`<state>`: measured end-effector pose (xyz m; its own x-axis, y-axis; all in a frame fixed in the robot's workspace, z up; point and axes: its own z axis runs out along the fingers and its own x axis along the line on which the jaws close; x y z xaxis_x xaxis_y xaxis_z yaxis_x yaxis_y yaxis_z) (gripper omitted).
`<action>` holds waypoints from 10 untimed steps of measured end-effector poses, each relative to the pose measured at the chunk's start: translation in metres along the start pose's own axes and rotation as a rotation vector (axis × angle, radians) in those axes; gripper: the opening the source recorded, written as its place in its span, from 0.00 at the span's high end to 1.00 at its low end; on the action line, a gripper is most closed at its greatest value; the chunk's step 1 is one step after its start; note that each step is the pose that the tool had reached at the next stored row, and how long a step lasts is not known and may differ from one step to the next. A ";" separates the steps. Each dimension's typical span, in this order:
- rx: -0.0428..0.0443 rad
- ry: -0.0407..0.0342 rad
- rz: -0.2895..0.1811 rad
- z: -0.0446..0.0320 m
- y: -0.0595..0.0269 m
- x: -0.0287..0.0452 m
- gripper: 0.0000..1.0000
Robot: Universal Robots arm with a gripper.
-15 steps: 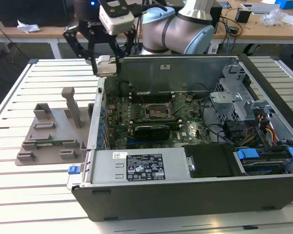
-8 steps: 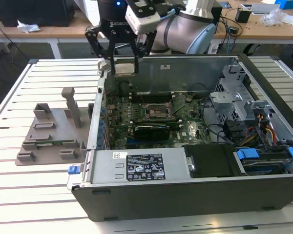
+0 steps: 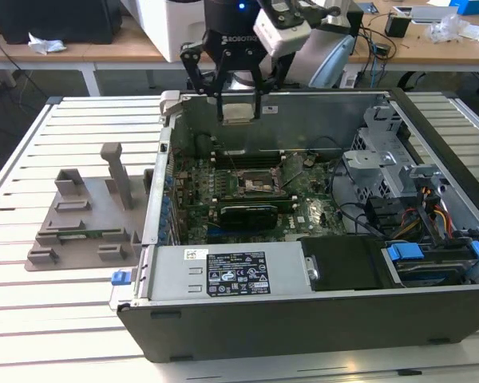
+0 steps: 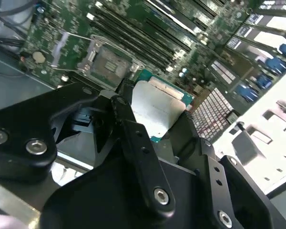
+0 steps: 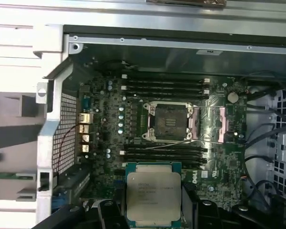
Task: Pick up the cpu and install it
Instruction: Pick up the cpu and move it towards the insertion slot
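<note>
While clamping the cpu (image 5: 153, 194) in the jaws above the motherboard (image 5: 109, 125), carrying stage; likely calls for square alignment over the empty socket (image 5: 170, 120).

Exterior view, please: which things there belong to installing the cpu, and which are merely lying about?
Job: small square silver-topped cpu, held in black gripper; open metal-framed socket on green motherboard.
Lying about: grey plastic tray; black rectangular fan card; grey labelled power-supply box.
</note>
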<state>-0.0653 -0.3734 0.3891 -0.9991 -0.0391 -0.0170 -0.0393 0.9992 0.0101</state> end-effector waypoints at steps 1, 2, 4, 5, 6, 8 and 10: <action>-0.0001 0.0000 0.000 0.0002 -0.0002 -0.0068 0.45; 0.0000 0.0001 0.000 0.0005 -0.0004 -0.0130 0.45; -0.0002 0.0003 0.000 0.0014 -0.0005 -0.0274 0.45; -0.0001 0.0005 0.000 0.0017 -0.0004 -0.0323 0.45; -0.0001 0.0008 0.000 0.0021 -0.0002 -0.0367 0.45; -0.0003 0.0016 0.000 0.0057 0.0007 -0.0459 0.45; -0.0002 0.0029 0.000 0.0121 0.0028 -0.0485 0.45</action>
<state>-0.0168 -0.3686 0.3778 -0.9991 -0.0391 -0.0141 -0.0392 0.9992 0.0102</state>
